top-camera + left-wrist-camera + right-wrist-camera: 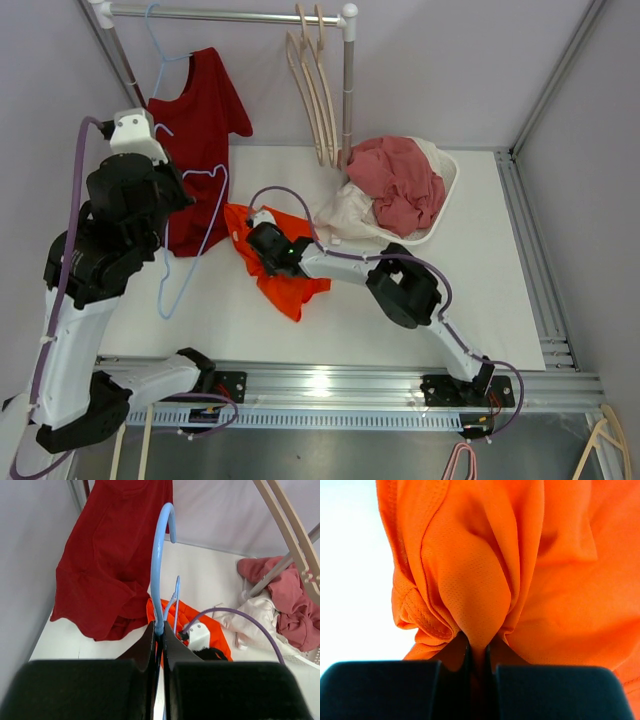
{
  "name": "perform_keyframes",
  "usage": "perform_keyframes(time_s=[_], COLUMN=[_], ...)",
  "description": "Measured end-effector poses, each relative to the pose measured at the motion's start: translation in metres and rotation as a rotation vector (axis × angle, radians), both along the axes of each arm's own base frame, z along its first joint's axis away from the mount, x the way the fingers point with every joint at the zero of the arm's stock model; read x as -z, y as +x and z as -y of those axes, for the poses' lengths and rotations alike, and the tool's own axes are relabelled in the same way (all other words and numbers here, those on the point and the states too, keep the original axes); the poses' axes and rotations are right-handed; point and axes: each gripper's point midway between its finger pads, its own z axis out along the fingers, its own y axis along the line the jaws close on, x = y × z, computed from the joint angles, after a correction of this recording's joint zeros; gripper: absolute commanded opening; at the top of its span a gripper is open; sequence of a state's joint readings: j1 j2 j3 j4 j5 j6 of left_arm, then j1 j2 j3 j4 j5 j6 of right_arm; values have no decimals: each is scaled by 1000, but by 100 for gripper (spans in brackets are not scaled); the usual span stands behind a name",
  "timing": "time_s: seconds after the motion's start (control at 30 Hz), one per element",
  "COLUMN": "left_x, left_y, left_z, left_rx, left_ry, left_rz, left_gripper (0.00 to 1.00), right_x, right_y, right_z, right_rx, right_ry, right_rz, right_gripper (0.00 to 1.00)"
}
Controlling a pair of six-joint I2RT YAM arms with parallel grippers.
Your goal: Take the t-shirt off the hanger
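A light blue hanger hangs tilted over the left of the table, and its hook is pinched in my left gripper, which is shut on it. An orange t-shirt lies crumpled on the white table just right of the hanger's lower end. The hanger's wire frame looks bare in the top view. Low over the shirt's upper left part, my right gripper is shut on a bunched fold of the orange fabric, which rises between the fingertips.
A red t-shirt hangs from another blue hanger on the rail at the back left. Wooden hangers hang by the rail's right post. A white basket of pink and cream clothes sits at the back right.
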State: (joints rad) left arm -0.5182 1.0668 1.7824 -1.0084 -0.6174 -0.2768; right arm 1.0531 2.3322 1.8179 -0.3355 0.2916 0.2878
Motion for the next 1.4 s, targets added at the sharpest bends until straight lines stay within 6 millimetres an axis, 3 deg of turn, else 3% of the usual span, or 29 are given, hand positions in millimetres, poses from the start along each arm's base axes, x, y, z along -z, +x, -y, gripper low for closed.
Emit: perform_keyframes(time_s=[0.1,0.27,0.33,0.4,0.5,0.57,0.67,0.73,0.83,0.93,1.03,1.1,1.2,1.3,1.4], left_x=[-6,-16,-18,-21,-23,-22,-20,-23,-29,-35,-38,-40,-41,-39,-41], left_y=[4,15,20,28,39,45,52,56,63,70,79,86,98,110,126], left_z=[-2,0,2,4,8,11,16,20,26,29,33,36,42,50,57], left_rx=[-13,-16,-18,-21,-28,-22,-8,2,19,21,20,20,29,48,64], left_ry=[0,-15,-16,-18,-25,-39,-65,-84,-99,-105,-108,-113,-117,-110,-92], left_rz=[12,43,42,42,37,32,27,36,53,68,79,91,113,130,153], left_gripper=[1,1,1,1,1,1,1,1,1,1,1,1,1,1,1], right_x=[-2,-17,-43,-90,-183,-244,-313,-340,-363,-380,-396,-391,-350,-280,-186], right_y=[-10,-62,-80,-84,-63,-37,-1,21,56,90,128,150,177,201,215], right_z=[15,65,86,105,142,185,249,282,321,345,353,356,364,373,380], right_rx=[4,-24,-25,8,133,269,467,563,654,702,710,708,716,747,789], right_ry=[0,-71,-68,-8,175,288,385,410,429,427,436,437,407,356,263], right_rz=[-14,-67,-69,-35,76,184,317,372,404,414,429,424,344,220,53], right_gripper=[0,0,0,0,0,0,0,0,0,0,0,0,0,0,0])
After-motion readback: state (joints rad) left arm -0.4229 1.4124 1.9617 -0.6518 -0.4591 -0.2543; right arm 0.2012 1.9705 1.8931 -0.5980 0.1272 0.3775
